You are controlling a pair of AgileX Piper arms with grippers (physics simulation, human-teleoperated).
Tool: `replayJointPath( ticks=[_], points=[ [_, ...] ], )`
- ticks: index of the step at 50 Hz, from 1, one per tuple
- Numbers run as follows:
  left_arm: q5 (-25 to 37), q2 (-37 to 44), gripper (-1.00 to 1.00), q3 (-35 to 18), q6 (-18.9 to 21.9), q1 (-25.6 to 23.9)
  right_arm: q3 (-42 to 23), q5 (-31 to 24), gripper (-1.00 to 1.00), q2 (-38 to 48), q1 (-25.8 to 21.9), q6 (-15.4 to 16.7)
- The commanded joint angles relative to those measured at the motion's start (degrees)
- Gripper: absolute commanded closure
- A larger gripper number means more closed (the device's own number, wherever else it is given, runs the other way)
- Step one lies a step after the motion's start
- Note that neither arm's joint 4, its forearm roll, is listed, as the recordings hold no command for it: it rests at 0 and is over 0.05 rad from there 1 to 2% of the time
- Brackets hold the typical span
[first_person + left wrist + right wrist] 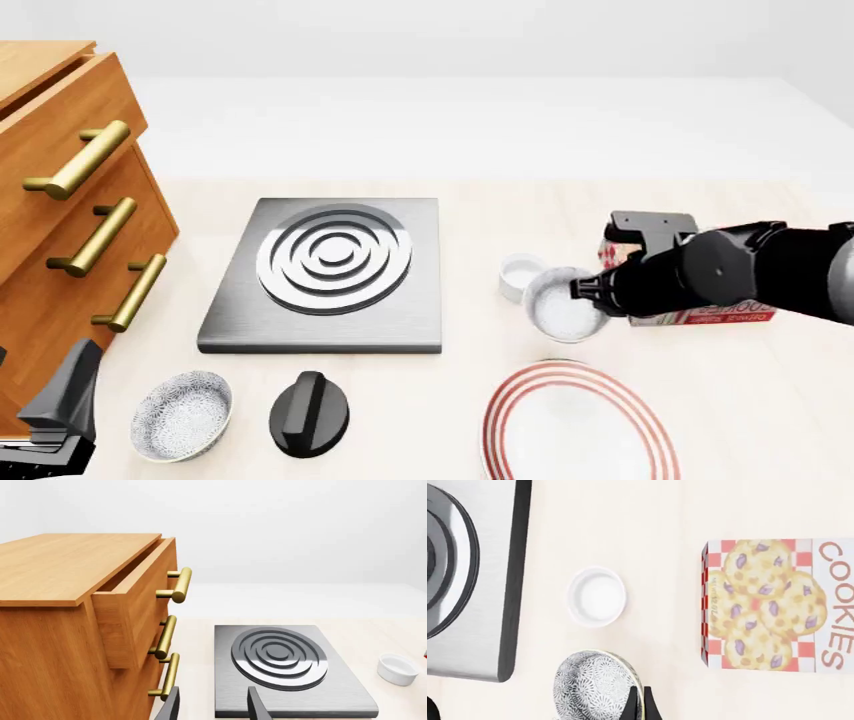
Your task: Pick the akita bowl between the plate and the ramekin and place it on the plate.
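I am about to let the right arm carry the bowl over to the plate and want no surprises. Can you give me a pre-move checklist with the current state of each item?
1. Right tool shut on the akita bowl: ok, its fingers pinch the rim in the right wrist view.
2. Bowl clear of the table: ok, it hangs tilted in the front view.
3. Right bowl chosen: ok, the look-alike bowl sits far left by the knob.
4. Plate free to receive: ok, nothing lies on it.
5. Ramekin undisturbed: ok, upright beside the bowl.
6. Left tool out of the way: ok, open, near the drawers.
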State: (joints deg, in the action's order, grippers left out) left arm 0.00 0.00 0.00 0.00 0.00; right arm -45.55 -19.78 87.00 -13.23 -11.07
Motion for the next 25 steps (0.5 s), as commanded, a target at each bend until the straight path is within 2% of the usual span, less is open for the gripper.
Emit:
replayJointPath(
  ticks=[1, 4, 5, 6, 18, 23, 25],
  points=[
    [0.00, 0.00, -1.00, 0.00, 0.00, 0.00, -0.90, -3.55, 1.00, -5.44, -0.04, 0.91],
    [0.00, 0.00, -1.00, 0.00, 0.00, 0.00, -0.66, -4.51, 1.00, -7.23, 0.00, 1.16],
    [0.00, 0.00, -1.00, 0.00, 0.00, 0.00, -0.52, -4.72, 1.00, -8.13, 1.12, 2.72],
    [0.00, 0.00, -1.00, 0.00, 0.00, 0.00, -0.38, -5.07, 1.00, -8.76, 1.24, 2.91],
    [0.00, 0.00, -1.00, 0.00, 0.00, 0.00, -0.14, -10.33, 1.00, -15.90, -0.87, 3.13],
    [0.00, 0.00, -1.00, 0.00, 0.00, 0.00, 1.26, -11.24, 1.00, -18.00, -1.63, 2.81],
    [0.00, 0.00, -1.00, 0.00, 0.00, 0.00, 1.77, -11.25, 1.00, -18.14, -3.56, 0.43]
  ],
)
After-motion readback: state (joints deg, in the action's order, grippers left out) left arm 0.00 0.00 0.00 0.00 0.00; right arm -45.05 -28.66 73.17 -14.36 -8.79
